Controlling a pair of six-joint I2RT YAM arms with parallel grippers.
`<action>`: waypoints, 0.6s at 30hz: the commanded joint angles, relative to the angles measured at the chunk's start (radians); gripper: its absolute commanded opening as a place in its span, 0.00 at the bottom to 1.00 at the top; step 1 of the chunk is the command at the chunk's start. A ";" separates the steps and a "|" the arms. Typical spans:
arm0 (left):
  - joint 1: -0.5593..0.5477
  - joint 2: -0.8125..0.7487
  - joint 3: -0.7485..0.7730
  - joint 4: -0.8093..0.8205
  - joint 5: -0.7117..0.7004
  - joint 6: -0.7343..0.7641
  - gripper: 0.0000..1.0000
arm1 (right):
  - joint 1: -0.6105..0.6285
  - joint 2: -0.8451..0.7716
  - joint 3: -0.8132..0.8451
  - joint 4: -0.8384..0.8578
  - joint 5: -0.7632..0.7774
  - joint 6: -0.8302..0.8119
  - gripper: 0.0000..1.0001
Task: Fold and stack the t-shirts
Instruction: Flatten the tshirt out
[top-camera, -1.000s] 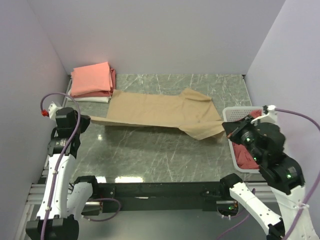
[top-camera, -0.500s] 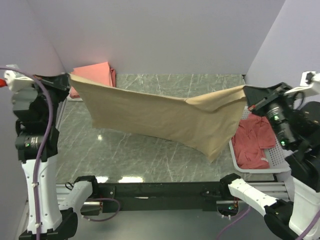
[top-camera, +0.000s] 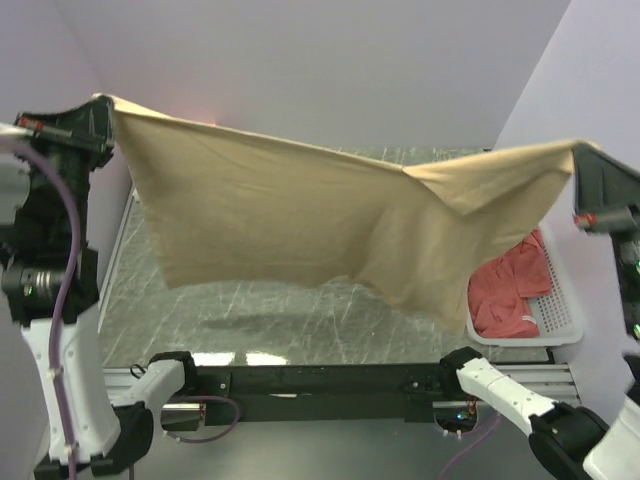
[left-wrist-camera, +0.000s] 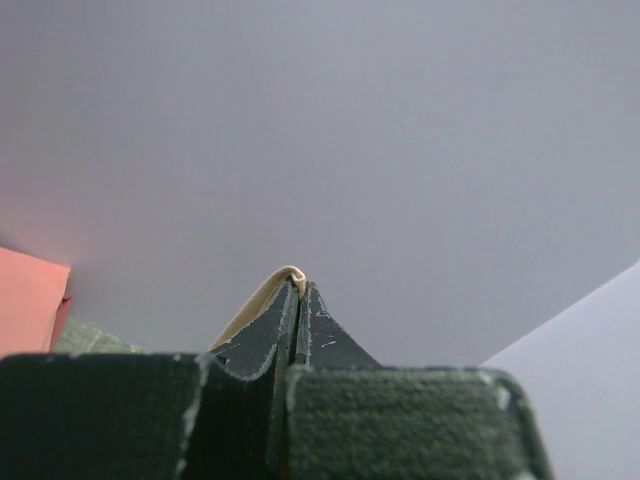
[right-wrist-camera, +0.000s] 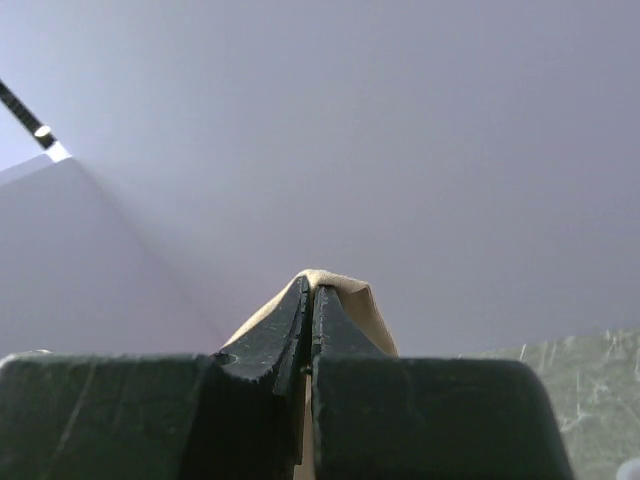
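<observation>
Tan t-shirt (top-camera: 300, 220) is up in the air, stretched out wide between the two arms like a sheet on a clothesline, hanging clear above the marble table (top-camera: 300, 330). None of the cloth touches the tabletop, and you can see its dark shadow on the stone underneath. The left gripper (top-camera: 104, 118) is up high on the left side with its fingers pressed together on one top corner of the fabric. In the left wrist view just a thin beige edge pokes out past the tips. The right gripper (top-camera: 582, 160) is doing the same thing on the far right, pinched tight on the other top corner, and its wrist cam shows a little fold of tan cloth caught between the closed tips. The top edge sags a bit in the middle, and the right part of the shirt is doubled over and droops lower than the rest into a point near the white basket (top-camera: 556, 312). That basket sits at the right edge of the table with a dusty red t-shirt (top-camera: 505, 295) crumpled inside it. A slice of salmon-pink t-shirt (left-wrist-camera: 30, 300) shows at the left edge of the left wrist view, low down by the wall. In the top view the hanging tan cloth covers that back-left corner.
</observation>
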 joint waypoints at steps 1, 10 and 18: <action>0.004 0.116 -0.009 0.142 0.014 -0.026 0.01 | 0.006 0.199 -0.011 0.181 0.047 -0.076 0.00; 0.004 0.493 0.087 0.357 0.059 -0.047 0.01 | -0.156 0.630 0.164 0.412 -0.197 0.008 0.00; 0.057 1.018 0.710 0.315 0.233 -0.124 0.01 | -0.218 0.895 0.470 0.567 -0.246 0.058 0.00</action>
